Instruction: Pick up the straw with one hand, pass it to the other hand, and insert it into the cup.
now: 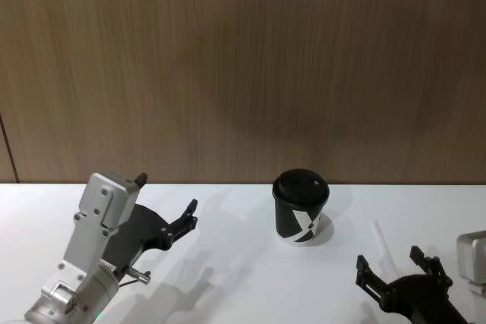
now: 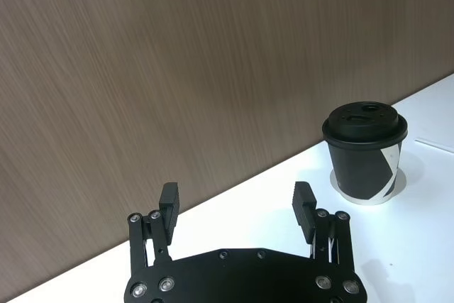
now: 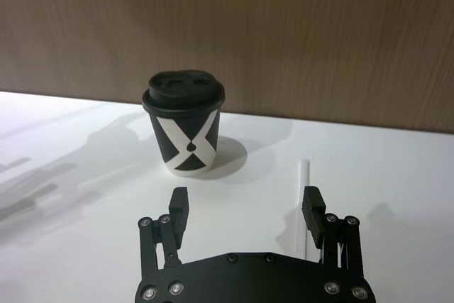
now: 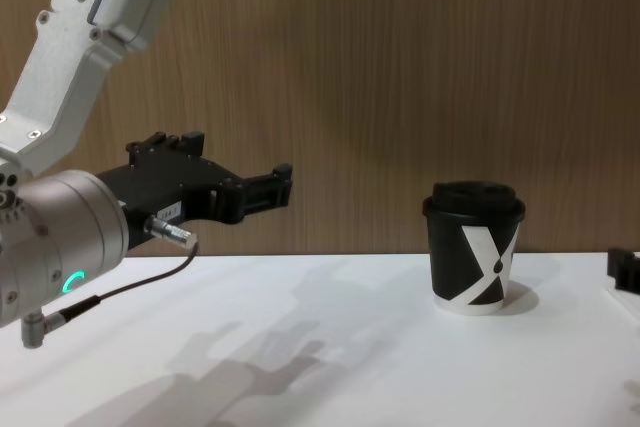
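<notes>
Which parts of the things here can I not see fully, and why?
1. Near end of the straw: right wrist view, hidden behind the right gripper.
2. The right gripper, chest view: mostly cut off by the right edge.
3. Lid opening of the cup: head view, too small.

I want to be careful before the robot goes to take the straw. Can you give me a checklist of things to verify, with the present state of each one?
1. Straw lies free on the table, to the right of the cup: ok.
2. Right claw is open: ok.
3. Straw is centred between its fingers: not ok, it lies close to one finger.
4. Left claw is open and raised, left of the cup: ok.
5. Cup is upright with its lid on: ok.
6. Lid hole will take the straw: cannot tell.
</notes>
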`<state>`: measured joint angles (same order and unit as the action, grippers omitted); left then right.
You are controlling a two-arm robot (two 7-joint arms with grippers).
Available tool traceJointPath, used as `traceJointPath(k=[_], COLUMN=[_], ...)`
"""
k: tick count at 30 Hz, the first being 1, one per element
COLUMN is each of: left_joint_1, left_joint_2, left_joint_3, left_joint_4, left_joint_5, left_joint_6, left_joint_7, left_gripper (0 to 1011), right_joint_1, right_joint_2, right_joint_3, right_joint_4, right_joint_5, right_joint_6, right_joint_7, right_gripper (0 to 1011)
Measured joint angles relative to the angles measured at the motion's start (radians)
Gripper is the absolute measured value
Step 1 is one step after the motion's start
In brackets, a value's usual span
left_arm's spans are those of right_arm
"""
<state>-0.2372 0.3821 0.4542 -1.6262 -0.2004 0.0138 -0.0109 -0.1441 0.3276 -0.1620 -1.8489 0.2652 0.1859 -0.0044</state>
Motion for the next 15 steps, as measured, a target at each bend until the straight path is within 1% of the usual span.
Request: traceJointPath(k=[5,9,15], left_joint_1=[0.000,0.000,0.000], left_joint_2=[0.000,0.000,0.000], left_joint_3=[0.000,0.000,0.000], left_joint_4=[0.000,0.000,0.000], left_joint_5=[0.000,0.000,0.000], left_joint_6=[0.000,0.000,0.000], left_joint_7=[0.000,0.000,0.000], left_gripper=[1003,1003,1003], right_joint_1=[-0.012,-0.024,-0.036], right_joint_2=[-0.006,-0.008,-0.006], right_joint_3=[0.013,0.026,0.036], right_joint_4=[0.000,-0.006,-0.018], right_joint_5=[0.016,0.030,0.040], right_joint_6=[0.026,0.059,0.102], right_joint_7=[0.002,0.005,0.009], right_gripper=[1001,1001,1001])
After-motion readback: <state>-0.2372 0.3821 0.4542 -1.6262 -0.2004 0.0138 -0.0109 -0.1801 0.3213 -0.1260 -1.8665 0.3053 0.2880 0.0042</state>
